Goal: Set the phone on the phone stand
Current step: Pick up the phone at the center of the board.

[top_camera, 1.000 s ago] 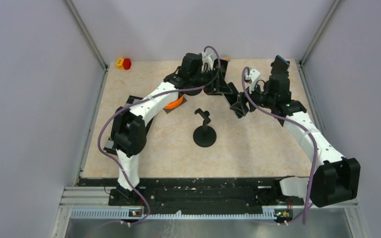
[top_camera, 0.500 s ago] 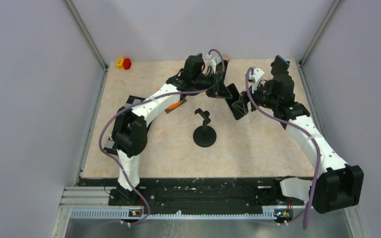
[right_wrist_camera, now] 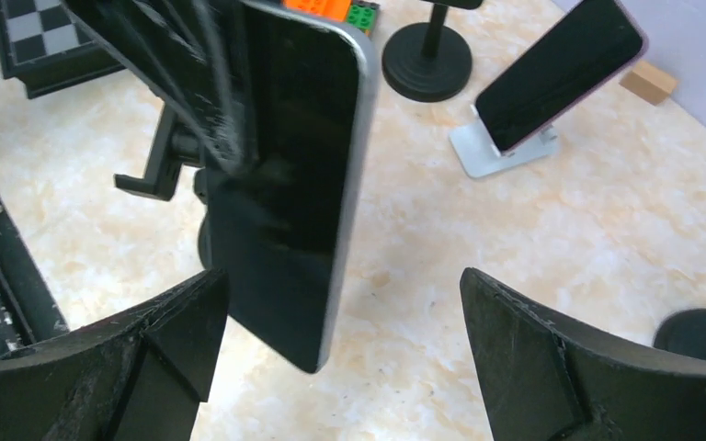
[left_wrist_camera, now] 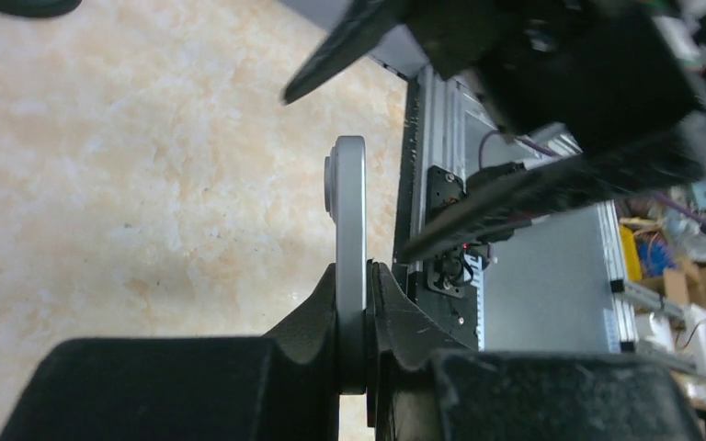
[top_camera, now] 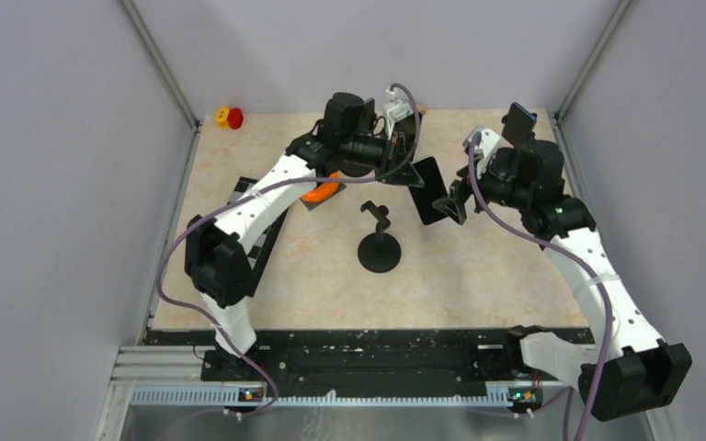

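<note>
Far left corner of the bench [top_camera: 478,266]: one small red-and-yellow thing [top_camera: 229,117], off on its own. Moving in, one checkered board [right_wrist_camera: 46,41] lies under the left arm, with one orange brick [top_camera: 322,192] just beside it. Centre bench, one black phone stand [top_camera: 379,243] stands upright with its bracket bare. Two arms are in play, and their two hands meet just up and right of that stand. The left hand [left_wrist_camera: 351,276] is clamped tight on the phone [left_wrist_camera: 349,211], pinching its thin silver edge. The phone hangs tilted in the air, off the bench and not on the stand. Across from it the right hand [right_wrist_camera: 342,285] is spread wide, one finger on each side of the dark screen; there is clear daylight at the right finger, and I cannot tell about contact at the left one. The right wrist view makes it two phones: a second phone [right_wrist_camera: 559,73] leans on one white stand [right_wrist_camera: 506,147], with one wooden block [right_wrist_camera: 648,83] near it.
</note>
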Motion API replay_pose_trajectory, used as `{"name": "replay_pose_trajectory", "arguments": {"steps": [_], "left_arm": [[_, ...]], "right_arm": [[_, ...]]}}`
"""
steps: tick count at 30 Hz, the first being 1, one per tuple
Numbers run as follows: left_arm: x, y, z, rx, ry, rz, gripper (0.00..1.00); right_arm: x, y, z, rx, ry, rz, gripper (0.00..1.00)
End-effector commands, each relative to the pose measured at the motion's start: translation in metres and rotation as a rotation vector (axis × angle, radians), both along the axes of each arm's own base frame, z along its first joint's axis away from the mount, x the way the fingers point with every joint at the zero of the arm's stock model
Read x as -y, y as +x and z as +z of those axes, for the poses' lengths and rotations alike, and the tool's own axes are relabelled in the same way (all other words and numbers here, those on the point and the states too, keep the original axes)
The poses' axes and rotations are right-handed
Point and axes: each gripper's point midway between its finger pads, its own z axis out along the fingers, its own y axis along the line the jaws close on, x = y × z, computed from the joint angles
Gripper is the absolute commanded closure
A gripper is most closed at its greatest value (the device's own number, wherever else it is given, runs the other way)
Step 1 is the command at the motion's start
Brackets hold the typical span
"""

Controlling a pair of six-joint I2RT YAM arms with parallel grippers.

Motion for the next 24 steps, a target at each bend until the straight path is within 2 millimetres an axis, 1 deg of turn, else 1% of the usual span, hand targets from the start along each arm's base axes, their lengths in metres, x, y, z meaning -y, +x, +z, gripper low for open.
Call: {"name": "replay_pose_trajectory", "arguments": {"steps": [1, 4, 5, 7, 9, 12, 14, 15, 16, 18, 21, 22, 24], "left_arm": [[-0.018, -0.044, 0.076, 0.262, -0.148, -0.178, 1.00], [-0.024, -0.055, 0.082, 0.288, -0.163, -0.206, 1.00], [-0.025, -0.058, 0.083, 0.292, -0.167, -0.212, 1.00], [-0.027, -0.062, 0.086, 0.303, -0.172, -0.213, 1.00], [-0.030, -0.063, 0.087, 0.316, -0.170, -0.204, 1.00], [-0.032, -0.065, 0.088, 0.329, -0.167, -0.196, 1.00], [-0.033, -0.065, 0.088, 0.329, -0.164, -0.190, 0.98], [-0.033, -0.065, 0.088, 0.327, -0.162, -0.188, 0.96], [-0.033, -0.065, 0.088, 0.328, -0.160, -0.182, 0.92], [-0.035, -0.063, 0.087, 0.326, -0.158, -0.162, 0.87], [-0.041, -0.057, 0.091, 0.305, -0.184, -0.102, 0.70], [-0.044, -0.054, 0.100, 0.320, -0.214, -0.076, 0.62], [-0.050, -0.047, 0.103, 0.295, -0.239, -0.030, 0.45]], "right_arm": [[-0.012, -0.014, 0.018, -0.011, 0.025, 0.112, 0.05], [-0.025, -0.024, 0.017, -0.049, 0.061, 0.218, 0.07], [-0.029, -0.027, 0.016, -0.067, 0.074, 0.257, 0.10], [-0.038, -0.034, 0.016, -0.109, 0.106, 0.339, 0.17], [-0.047, -0.041, 0.019, -0.153, 0.151, 0.423, 0.29], [-0.058, -0.049, 0.020, -0.198, 0.189, 0.526, 0.50], [-0.064, -0.052, 0.018, -0.211, 0.198, 0.579, 0.67], [-0.067, -0.053, 0.019, -0.212, 0.204, 0.597, 0.72], [-0.070, -0.053, 0.020, -0.212, 0.209, 0.610, 0.79], [-0.076, -0.051, 0.022, -0.205, 0.217, 0.621, 0.99], [-0.082, -0.046, 0.029, -0.187, 0.256, 0.607, 1.00], [-0.084, -0.041, 0.036, -0.151, 0.274, 0.602, 1.00], [-0.087, -0.037, 0.044, -0.115, 0.315, 0.575, 1.00]]}}
